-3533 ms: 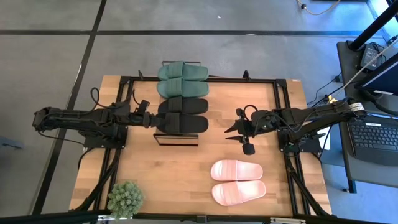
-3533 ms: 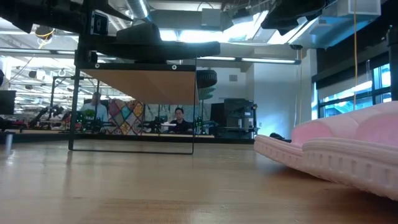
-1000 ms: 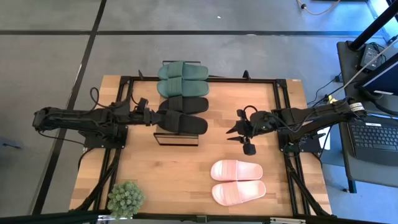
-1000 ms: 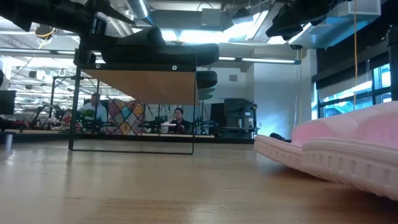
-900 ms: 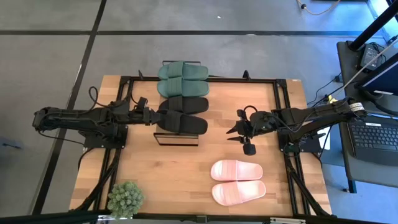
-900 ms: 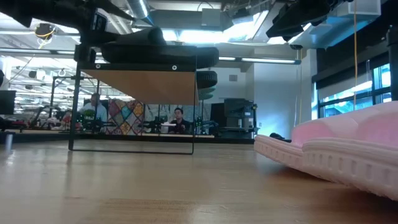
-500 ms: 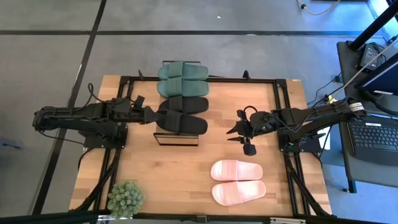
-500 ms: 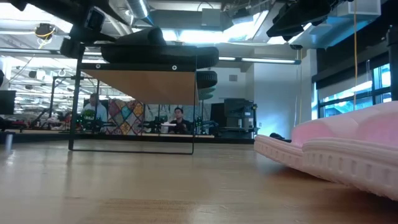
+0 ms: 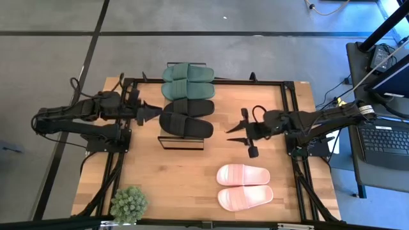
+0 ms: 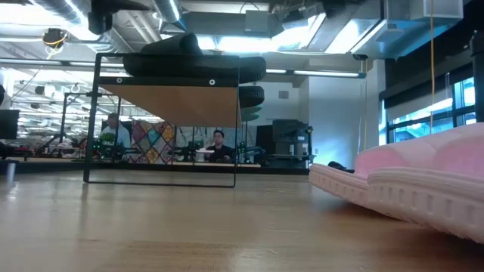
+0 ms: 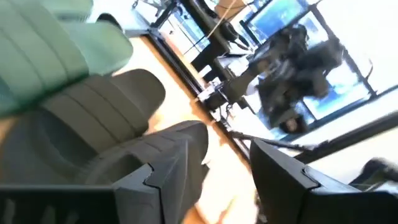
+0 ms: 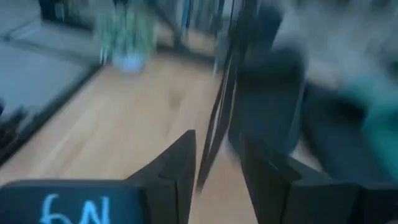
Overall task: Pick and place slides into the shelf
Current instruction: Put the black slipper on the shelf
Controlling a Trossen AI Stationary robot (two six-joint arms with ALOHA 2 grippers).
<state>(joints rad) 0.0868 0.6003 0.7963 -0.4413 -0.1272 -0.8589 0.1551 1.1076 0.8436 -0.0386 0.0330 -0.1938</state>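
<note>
The shelf (image 9: 181, 145) stands left of the table's middle; in the low view its plank (image 10: 174, 102) shows side-on. Two black slides (image 9: 186, 117) lie on its top, and the near one (image 10: 193, 59) rests flat on its sole. Two dark green slides (image 9: 186, 81) lie just beyond them. The pale pink pair (image 9: 244, 186) lies on the table toward the near right, large in the low view (image 10: 423, 177). My left gripper (image 9: 153, 111) (image 11: 214, 171) is open, just left of the black slides' ends. My right gripper (image 9: 231, 130) (image 12: 214, 165) is open, right of the shelf and above the table.
A small green potted plant (image 9: 129, 204) stands at the near left corner. A black metal frame (image 9: 281, 84) runs around the table's edges. A laptop (image 9: 383, 142) sits on a stand off the right side. Bare wood lies between the shelf and the pink pair.
My left gripper has drawn back from the near black slide, moving left and toward the far edge and rising; its arm has mostly left the low view. The black slide stays on the shelf top. My right gripper has moved a little left, toward the shelf.
</note>
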